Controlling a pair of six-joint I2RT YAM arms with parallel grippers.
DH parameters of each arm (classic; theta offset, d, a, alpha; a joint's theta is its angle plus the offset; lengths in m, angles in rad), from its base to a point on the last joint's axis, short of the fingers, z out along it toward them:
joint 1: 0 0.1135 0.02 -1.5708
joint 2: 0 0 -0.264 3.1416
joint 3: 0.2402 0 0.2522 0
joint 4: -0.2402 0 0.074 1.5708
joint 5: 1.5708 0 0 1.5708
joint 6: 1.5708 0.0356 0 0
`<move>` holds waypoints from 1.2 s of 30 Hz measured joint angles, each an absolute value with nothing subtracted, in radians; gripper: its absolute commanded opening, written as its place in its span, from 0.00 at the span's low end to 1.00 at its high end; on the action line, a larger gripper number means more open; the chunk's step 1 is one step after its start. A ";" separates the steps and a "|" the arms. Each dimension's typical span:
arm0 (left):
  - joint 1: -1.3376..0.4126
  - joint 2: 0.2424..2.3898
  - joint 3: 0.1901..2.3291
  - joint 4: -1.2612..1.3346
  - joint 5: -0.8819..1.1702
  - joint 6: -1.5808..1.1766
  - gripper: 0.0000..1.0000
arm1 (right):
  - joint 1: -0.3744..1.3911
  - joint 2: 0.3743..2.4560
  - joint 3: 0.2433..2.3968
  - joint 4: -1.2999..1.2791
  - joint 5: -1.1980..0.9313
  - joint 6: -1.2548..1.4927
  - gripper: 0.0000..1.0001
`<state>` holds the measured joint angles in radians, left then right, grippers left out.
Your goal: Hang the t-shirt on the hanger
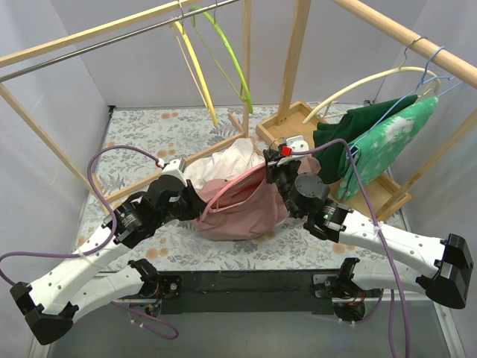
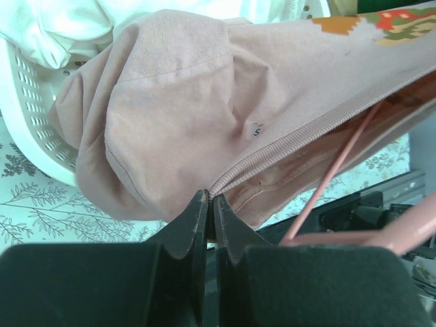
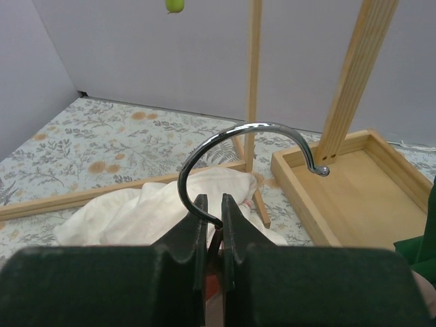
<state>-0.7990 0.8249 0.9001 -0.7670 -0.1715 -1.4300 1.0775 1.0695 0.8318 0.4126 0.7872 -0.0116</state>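
Observation:
The pink t-shirt (image 1: 242,209) lies bunched at the table's middle. My left gripper (image 1: 191,200) is shut on its ribbed edge, seen close in the left wrist view (image 2: 210,199), where the t-shirt (image 2: 191,95) fills much of the frame. The pink hanger (image 1: 231,186) arcs over the shirt's opening; its thin arm (image 2: 340,163) runs inside the fabric. My right gripper (image 1: 274,160) is shut on the hanger's neck just below the metal hook (image 3: 252,129), with the jaws (image 3: 211,208) holding the hook upright.
A white cloth (image 1: 223,158) lies in a white basket (image 2: 34,102) behind the shirt. A wooden tray (image 1: 298,119) and wooden posts (image 1: 294,60) stand at the back. Green garments (image 1: 373,142) hang at right. Yellow (image 1: 195,67) and green (image 1: 232,56) hangers hang from the rail.

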 measured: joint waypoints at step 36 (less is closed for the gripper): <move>-0.800 0.766 1.179 -1.086 -0.176 -1.465 0.00 | 1.042 1.225 1.019 0.461 0.885 -0.008 0.01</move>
<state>-0.7998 0.7662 1.1790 -1.0863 -0.1757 -1.4651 1.0424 1.2251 1.0191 0.4610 0.8852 -0.0078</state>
